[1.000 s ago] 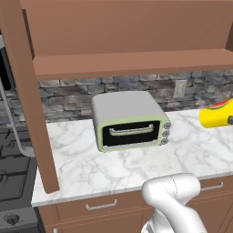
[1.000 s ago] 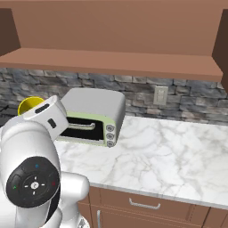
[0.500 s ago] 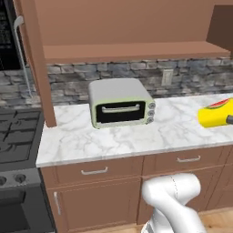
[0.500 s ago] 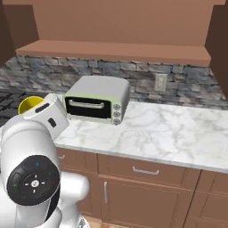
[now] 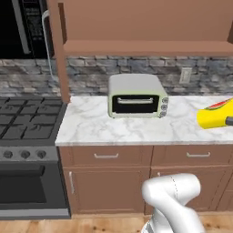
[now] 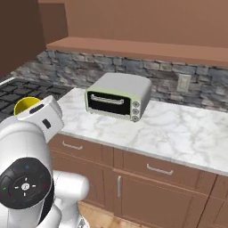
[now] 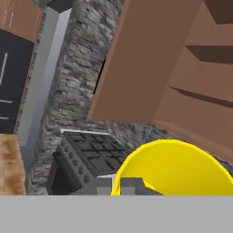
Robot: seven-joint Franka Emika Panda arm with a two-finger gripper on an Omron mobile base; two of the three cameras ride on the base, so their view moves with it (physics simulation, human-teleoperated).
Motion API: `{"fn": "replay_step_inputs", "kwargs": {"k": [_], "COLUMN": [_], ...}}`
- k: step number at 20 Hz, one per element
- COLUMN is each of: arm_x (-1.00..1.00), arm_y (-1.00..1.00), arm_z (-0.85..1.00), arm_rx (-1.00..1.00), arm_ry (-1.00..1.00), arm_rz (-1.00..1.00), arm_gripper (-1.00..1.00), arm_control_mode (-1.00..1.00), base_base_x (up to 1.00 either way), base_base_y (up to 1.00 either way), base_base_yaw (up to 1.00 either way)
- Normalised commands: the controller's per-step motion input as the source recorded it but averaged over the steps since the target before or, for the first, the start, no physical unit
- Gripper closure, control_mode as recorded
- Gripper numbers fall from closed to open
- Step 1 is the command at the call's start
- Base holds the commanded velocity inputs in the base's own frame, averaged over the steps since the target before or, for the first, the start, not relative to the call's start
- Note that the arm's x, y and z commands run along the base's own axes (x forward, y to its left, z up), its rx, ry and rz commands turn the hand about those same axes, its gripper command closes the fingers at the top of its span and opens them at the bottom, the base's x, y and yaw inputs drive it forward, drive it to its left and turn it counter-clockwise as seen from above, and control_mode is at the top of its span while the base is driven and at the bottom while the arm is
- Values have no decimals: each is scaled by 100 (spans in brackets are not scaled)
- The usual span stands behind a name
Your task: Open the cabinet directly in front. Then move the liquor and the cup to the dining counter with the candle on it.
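Evidently the fingers (image 7: pixel 127 185) are clenched on the cup (image 5: pixel 215 116), carried right of the toaster oven (image 5: pixel 136 96), presumably bound for the dining counter.

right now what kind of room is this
A home kitchen, rendered rather than real. A toaster oven sits on a marble counter with drawers below, a gas stove stands beside it, and a stone backsplash runs under brown wall cabinets.
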Motion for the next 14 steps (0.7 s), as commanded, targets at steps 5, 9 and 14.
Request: {"fn": "replay_step_inputs", "kwargs": {"k": [5, 9, 14], "arm_x": [0, 0, 0], "arm_y": [0, 0, 0], "arm_z": [0, 0, 0], "arm_rx": [0, 0, 0], "arm_ry": [0, 0, 0], "arm_rz": [0, 0, 0], "arm_gripper": [100, 100, 100], "arm_control_mode": [100, 100, 100], "base_base_x": [0, 0, 0], "base_base_y": [-32, -37, -33], "base_base_yaw": [52, 51, 51]}}
